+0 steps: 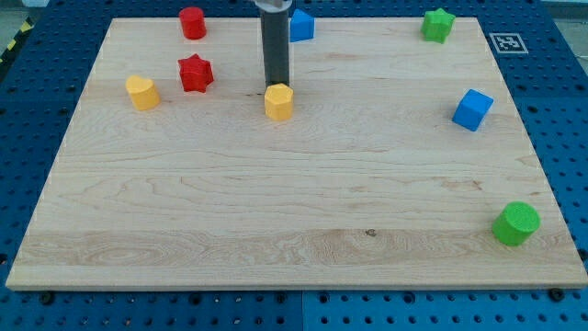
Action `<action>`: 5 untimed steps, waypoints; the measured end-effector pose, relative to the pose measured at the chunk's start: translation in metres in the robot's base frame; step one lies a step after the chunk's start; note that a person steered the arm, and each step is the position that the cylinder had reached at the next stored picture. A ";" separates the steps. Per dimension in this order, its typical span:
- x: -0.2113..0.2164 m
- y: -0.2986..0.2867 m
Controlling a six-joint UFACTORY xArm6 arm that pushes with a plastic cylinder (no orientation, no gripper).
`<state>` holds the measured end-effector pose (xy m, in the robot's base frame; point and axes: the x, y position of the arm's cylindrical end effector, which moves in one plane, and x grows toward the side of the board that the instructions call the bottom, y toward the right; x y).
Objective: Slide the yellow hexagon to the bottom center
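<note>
As the rod's tip (277,85) stands at the top edge of the yellow hexagon (279,101), touching it or nearly so, the block sits in the upper middle of the wooden desk (276,211), far from the bottom centre it is bound for. The arm carries no claw, so nothing is grasped; it can only push. The small hexagon looks light, rigid and apt to slide easily on the smooth wood, though an off-centre shove may spin it aside; the flat top face, square behind its middle, seems the place to press. Nearby lie a red star (195,74), a yellow heart-like block (142,93), a red cylinder (192,22) and a blue triangle (301,25); the path downward is open.
</note>
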<state>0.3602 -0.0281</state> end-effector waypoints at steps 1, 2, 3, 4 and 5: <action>0.030 0.000; 0.062 0.000; 0.090 0.006; 0.118 0.014; 0.142 0.023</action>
